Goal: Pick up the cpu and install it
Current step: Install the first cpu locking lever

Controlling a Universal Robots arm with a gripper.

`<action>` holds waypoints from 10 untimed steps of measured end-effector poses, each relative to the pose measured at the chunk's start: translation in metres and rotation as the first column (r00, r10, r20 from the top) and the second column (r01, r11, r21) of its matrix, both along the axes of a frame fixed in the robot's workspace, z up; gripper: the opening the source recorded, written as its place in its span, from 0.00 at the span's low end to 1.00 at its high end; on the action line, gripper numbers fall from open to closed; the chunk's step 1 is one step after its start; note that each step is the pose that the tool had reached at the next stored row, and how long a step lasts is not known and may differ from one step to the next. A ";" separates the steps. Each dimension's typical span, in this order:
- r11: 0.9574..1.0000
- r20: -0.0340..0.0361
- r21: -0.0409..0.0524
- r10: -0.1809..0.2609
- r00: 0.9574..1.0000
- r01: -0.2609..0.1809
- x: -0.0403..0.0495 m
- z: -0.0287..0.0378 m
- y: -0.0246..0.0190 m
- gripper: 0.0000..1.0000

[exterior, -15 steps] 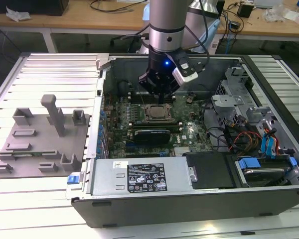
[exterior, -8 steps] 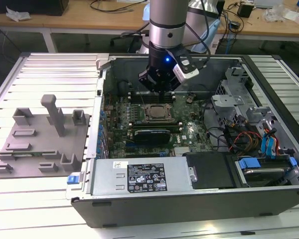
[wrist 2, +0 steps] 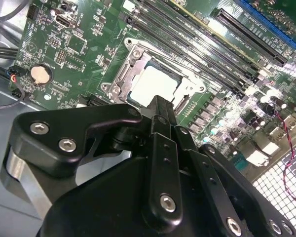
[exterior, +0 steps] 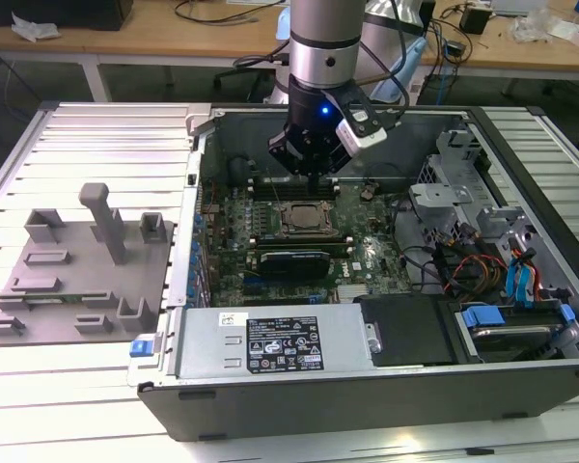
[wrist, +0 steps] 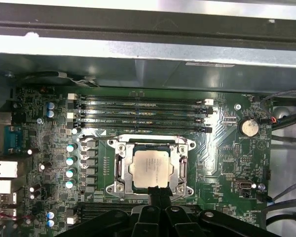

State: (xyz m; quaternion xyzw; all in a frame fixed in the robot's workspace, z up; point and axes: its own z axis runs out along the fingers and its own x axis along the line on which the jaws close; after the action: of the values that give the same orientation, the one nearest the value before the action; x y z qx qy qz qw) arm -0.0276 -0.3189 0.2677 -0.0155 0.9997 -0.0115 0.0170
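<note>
The cpu (exterior: 299, 220) (wrist 2: 153, 84) (wrist: 150, 168), a pale silver square, lies flat in the metal-framed socket (wrist: 119, 170) on the green motherboard (exterior: 367, 260) inside the open computer case. In the exterior view my gripper (exterior: 312, 177) hangs just above the socket's far edge. Both wrist views show its black fingers pressed together into one narrow tip (wrist 2: 160, 104) (wrist: 158, 190) at the cpu's edge, shut with nothing between them. Whether the tip touches the chip I cannot tell.
A grey plastic plate with upright pegs (exterior: 77, 270) lies on the slatted table at the exterior view's left. The case holds a power supply (exterior: 270, 342) at the front, drive cages and cables (exterior: 482, 260) at the right, and memory slots (wrist: 138, 113) beside the socket.
</note>
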 end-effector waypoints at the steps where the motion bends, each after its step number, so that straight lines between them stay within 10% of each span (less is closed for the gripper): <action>1: 1.000 0.000 0.000 0.000 1.000 0.000 0.0000 0.0000 0.0000 0.11; 10: 1.000 0.000 0.000 0.000 1.000 0.000 -0.0171 0.0001 0.0000 0.11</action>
State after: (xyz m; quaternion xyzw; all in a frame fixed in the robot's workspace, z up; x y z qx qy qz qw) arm -0.0447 -0.3189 0.2678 -0.0155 0.9997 -0.0115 0.0169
